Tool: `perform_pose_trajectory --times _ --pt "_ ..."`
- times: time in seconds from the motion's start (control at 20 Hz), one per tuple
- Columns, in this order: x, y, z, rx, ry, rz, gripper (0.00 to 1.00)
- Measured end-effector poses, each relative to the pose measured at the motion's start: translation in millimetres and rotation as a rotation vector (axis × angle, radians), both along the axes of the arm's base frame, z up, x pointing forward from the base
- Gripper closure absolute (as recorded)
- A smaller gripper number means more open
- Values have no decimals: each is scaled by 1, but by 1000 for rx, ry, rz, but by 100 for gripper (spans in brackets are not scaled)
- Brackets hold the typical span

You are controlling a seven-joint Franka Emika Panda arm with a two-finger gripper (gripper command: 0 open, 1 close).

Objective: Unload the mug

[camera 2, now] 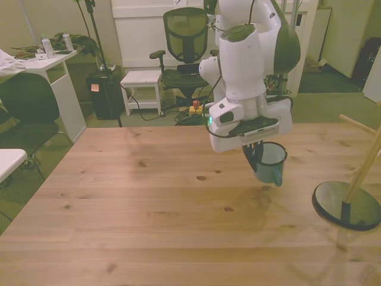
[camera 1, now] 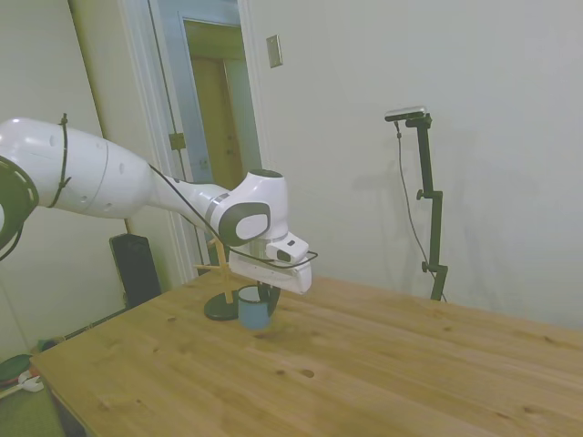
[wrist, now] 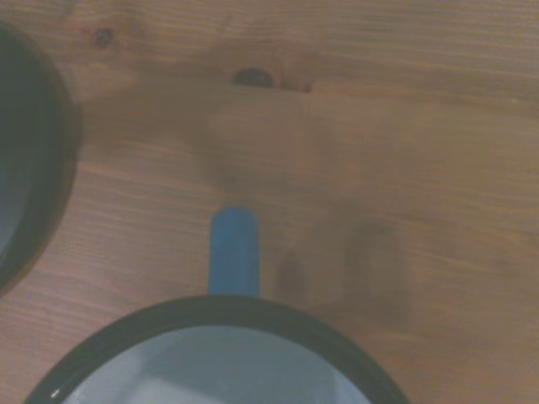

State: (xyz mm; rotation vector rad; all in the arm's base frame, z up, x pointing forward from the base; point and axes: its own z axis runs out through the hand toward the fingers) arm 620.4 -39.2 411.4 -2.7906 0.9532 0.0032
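Observation:
The mug [camera 2: 269, 162] is blue-grey with a white inside and a thin dark rim. It hangs upright from my gripper [camera 2: 255, 156], which is shut on its rim at the side toward the front view's left. In the side view the mug [camera 1: 254, 308] sits very low over the wooden table [camera 1: 364, 364], under the gripper [camera 1: 261, 293]. I cannot tell whether its bottom touches the wood. The wrist view shows the mug's rim [wrist: 210, 316] and its blue handle [wrist: 234, 251] over the table planks.
A wooden mug stand with a dark round base [camera 2: 347, 205] stands at the front view's right, its bare pegs slanting up. In the side view this base [camera 1: 219, 309] is just behind the mug. An office chair [camera 2: 186, 36] and a white desk [camera 2: 41, 65] lie beyond the table.

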Motion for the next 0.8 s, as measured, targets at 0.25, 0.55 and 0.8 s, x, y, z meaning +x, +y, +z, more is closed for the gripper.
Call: perform_pose_trajectory --times 0.25,0.55,0.8 --pt "5 -13 -9 -39 41 -3 100" --pt "6 -19 -39 -118 121 -26 100" --pt "11 -19 -41 -158 123 -34 100"
